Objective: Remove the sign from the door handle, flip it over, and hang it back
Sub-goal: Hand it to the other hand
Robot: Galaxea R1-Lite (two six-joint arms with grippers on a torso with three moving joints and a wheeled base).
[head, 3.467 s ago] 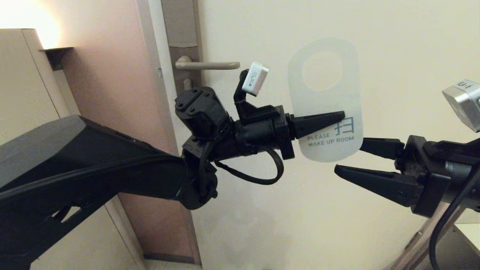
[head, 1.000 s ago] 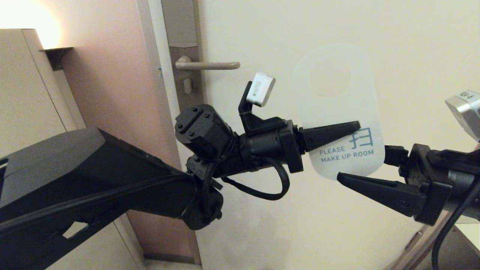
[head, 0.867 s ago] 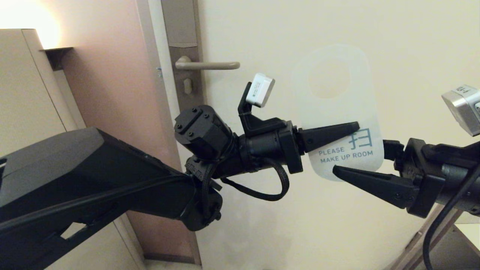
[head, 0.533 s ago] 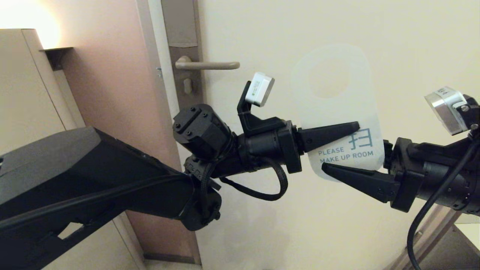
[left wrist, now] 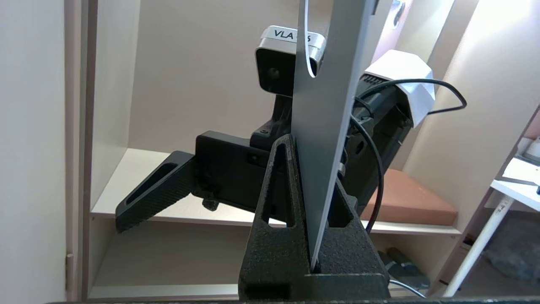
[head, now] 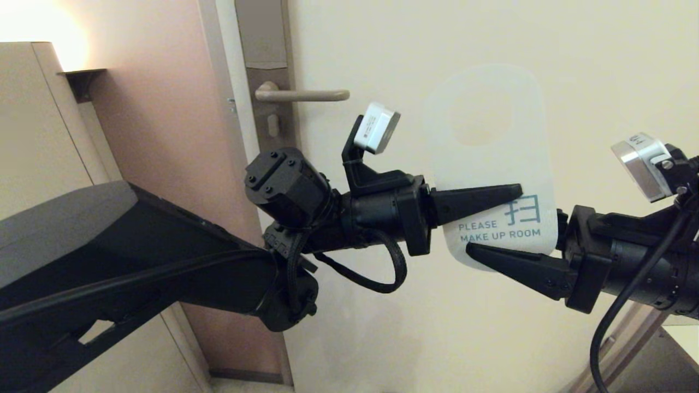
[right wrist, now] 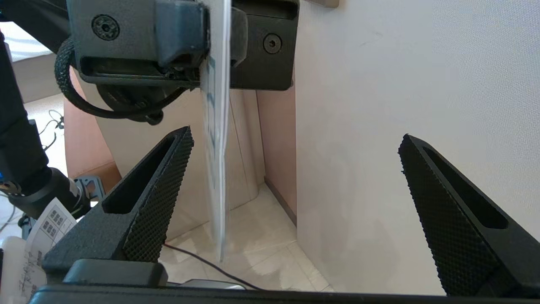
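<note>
The left gripper (head: 510,192) pinches the sign (head: 494,164) upright, off the handle (head: 302,95), white face toward the head camera. The right gripper (head: 486,248) is spread, straddling the sign's lower edge, probably to take it over for turning.

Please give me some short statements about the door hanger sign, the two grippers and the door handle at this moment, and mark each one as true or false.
1. The flat white round-ended sign hangs on the slim bronze-grey lever door handle. False: it is off the handle, held in the air.
2. The left gripper is shut on the sign. True.
3. The right gripper is shut. False: its fingers are spread, with the sign's lower edge between them.
4. The side facing the head camera reads "PLEASE MAKE UP ROOM". True.
5. The handle carries nothing. True.
</note>
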